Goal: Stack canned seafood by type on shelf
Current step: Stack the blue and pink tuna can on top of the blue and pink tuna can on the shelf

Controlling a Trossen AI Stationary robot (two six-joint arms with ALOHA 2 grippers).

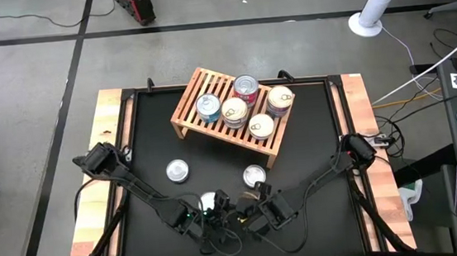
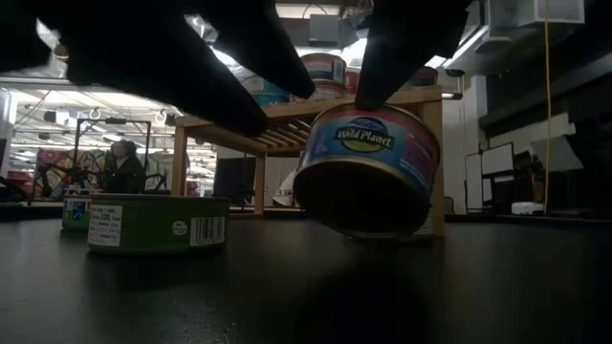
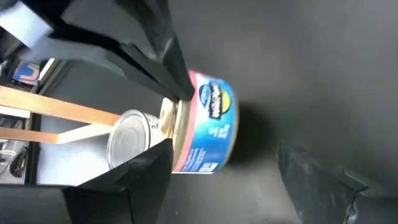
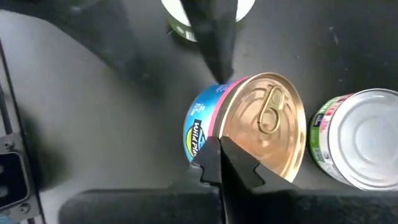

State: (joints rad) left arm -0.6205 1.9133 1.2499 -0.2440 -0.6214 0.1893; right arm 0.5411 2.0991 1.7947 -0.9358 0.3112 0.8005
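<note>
Black worktop (image 1: 150, 135), wood strips on both sides. Slatted wooden shelf (image 1: 187, 107) at 12 o'clock, turned askew, carrying five tins (image 1: 235, 109). Loose on worktop: one tin (image 1: 177, 171) at 8 o'clock, another tin (image 1: 253, 175) near 5 o'clock.

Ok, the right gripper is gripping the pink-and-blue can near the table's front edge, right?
Yes: the right gripper is gripping the pink-and-blue can, by its rim, as the right wrist view shows. The left gripper is open, close by it.
</note>
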